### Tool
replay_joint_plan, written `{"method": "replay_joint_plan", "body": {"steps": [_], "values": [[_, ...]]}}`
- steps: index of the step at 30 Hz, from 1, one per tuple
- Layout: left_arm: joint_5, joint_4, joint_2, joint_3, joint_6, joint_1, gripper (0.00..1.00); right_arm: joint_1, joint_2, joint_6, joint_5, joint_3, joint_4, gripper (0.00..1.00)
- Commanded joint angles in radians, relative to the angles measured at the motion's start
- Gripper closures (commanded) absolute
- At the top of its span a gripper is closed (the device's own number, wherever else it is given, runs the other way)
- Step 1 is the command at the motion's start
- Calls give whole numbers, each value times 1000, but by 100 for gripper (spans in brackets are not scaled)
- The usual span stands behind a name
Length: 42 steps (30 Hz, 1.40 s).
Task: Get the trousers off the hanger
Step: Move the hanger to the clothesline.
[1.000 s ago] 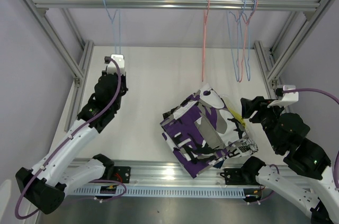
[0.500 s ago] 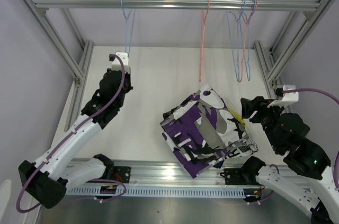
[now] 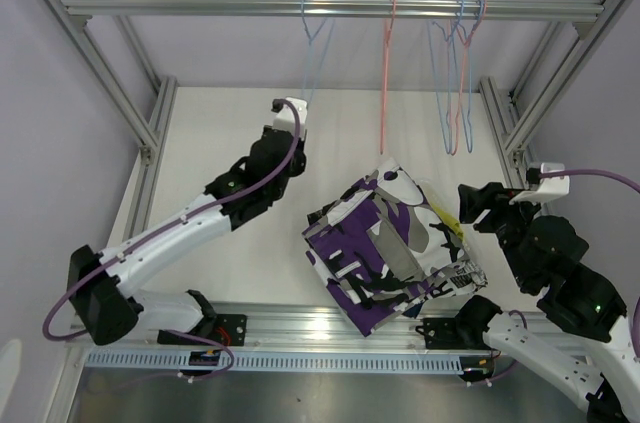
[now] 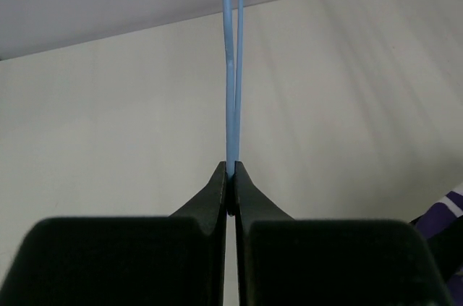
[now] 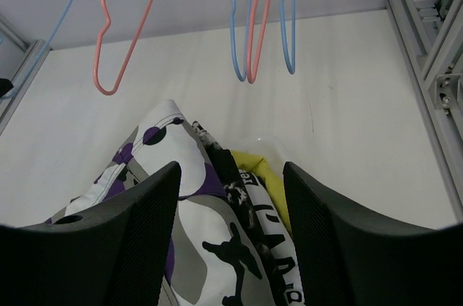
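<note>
Left gripper: your left gripper (image 4: 231,176) has its fingers pressed together on the thin light blue wire hanger (image 4: 230,67), pinching the low end of it.
Blue hanger: it hangs from the grey metal rail (image 3: 200,5) up top. No cloth is on it.
Other hangers: the pink wire hanger (image 3: 384,83) and the bunch of blue and pink hangers (image 3: 452,143) further right are bare too.
Trousers: they lie in one soft pile of trousers (image 3: 375,248) on the white table (image 3: 200,133), near your right arm. The purple, white and black patterned pair (image 3: 350,243) is on top. A bit of the plain yellow pair (image 5: 264,183) peeks out at the side. You cannot see the others well.
Right gripper: your right gripper (image 5: 231,168) hangs just over the edge of the pile with its fingers part open. It holds nothing.
Step now: no trousers hang on any hanger you can see, so the job looks nearly done. You seem to be dealing with the bare blue hanger.
Next move: open the left fingers so the wire swings free. Then pull the left arm back. Go slowly, so the hook does not slip off the rail and the fingers do not catch the wire.
</note>
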State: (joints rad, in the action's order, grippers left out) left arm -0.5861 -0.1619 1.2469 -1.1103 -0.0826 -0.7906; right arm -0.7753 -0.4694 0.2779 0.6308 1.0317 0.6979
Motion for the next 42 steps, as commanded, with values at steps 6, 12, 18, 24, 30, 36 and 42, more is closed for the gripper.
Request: {"method": "replay_joint_plan", "body": {"steps": [6,12,18,24,30,36,42], "values": [[-40,48,186,-138,-95,-88,99,-7,20,21,50,-5,-26,37],[-73,44,284,-244,-89,-159,94,-10,31,27,84,-5,-23,36],[-129,-30,315,-275,-98,-217,52,-21,40,29,102,-1,-17,36],[-142,-88,232,-235,-121,-260,36,-30,28,29,112,7,-14,36],[-170,-186,79,-213,-115,-314,24,-32,-23,24,156,40,12,34],[-167,-309,-93,-238,-53,-329,11,-32,-146,-2,190,108,43,17],[-233,-205,-266,-125,130,-322,3,-1,-281,-58,224,206,75,8]]}}
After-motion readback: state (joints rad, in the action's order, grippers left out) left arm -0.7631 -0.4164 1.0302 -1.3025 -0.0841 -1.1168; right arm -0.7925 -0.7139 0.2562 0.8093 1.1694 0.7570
